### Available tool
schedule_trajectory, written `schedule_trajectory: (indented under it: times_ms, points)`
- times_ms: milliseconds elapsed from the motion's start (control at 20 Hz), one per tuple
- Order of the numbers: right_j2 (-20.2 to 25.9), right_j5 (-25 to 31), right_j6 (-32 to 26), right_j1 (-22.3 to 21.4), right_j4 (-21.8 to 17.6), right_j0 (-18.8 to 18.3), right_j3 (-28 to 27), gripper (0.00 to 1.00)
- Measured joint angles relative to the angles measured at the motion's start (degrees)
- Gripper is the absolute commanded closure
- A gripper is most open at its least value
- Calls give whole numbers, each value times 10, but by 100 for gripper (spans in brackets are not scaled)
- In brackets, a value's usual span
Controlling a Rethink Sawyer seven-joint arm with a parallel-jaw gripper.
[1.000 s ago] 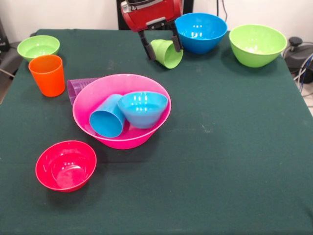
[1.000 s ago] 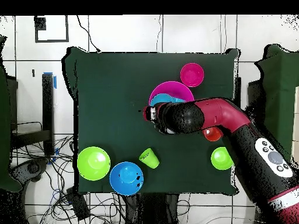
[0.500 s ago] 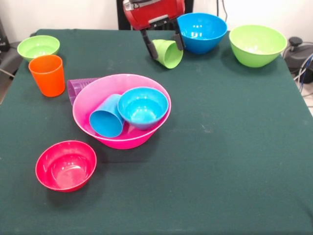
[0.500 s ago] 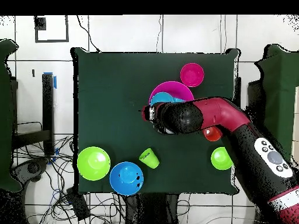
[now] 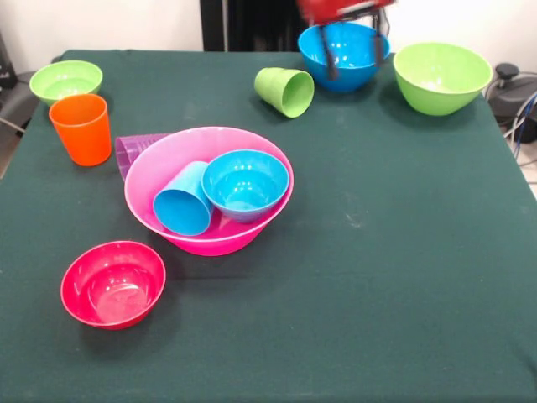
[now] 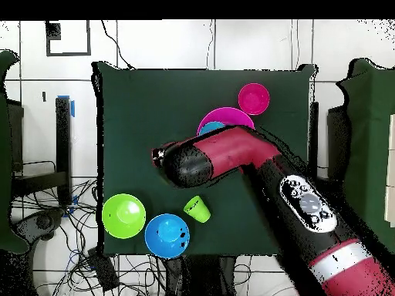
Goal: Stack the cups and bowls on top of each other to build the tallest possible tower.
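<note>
My gripper (image 5: 357,60) hangs open at the top of the front view, over bare cloth in front of the medium blue bowl (image 5: 344,38), with nothing between its fingers. The light green cup (image 5: 285,91) lies on its side on the cloth, left of that bowl and free of the gripper. The large pink bowl (image 5: 172,159) holds a light blue cup (image 5: 182,202) on its side and a small light blue bowl (image 5: 245,182). A purple cup (image 5: 132,149) lies behind the pink bowl. An orange cup (image 5: 81,128) stands upright at the left. In the overhead view the arm (image 6: 231,154) covers part of the pink bowl (image 6: 227,116).
A medium green bowl (image 5: 442,75) sits at the far right corner and a small green bowl (image 5: 65,81) at the far left. A small red bowl (image 5: 112,283) sits near the front left. Cables lie on the floor beyond the table's edge (image 6: 99,154) in the overhead view.
The gripper has moved away from the large pink bowl, rising and shifting right in the front view to over bare cloth in front of the blue bowl. The light green cup stays lying on the cloth.
</note>
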Motion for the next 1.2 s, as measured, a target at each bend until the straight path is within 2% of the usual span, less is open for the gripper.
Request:
schedule_trajectory:
  times_ms: [250, 300, 450, 750, 900, 1050, 1200]
  points:
    - [-38, -30, 47, -31, -1, 98, 3, 0]
    - [-52, -48, 73, -36, -1, 139, 1, 0]
    - [-55, -78, 98, -21, 12, 164, -3, 0]
    - [-47, -69, 102, 36, 94, 130, -18, 0]
    - [-48, -37, 102, 73, 140, 94, -32, 0]
    - [-54, -17, 102, 95, 155, 69, -39, 0]
    - [-65, -17, 102, 90, 146, 63, -36, 0]
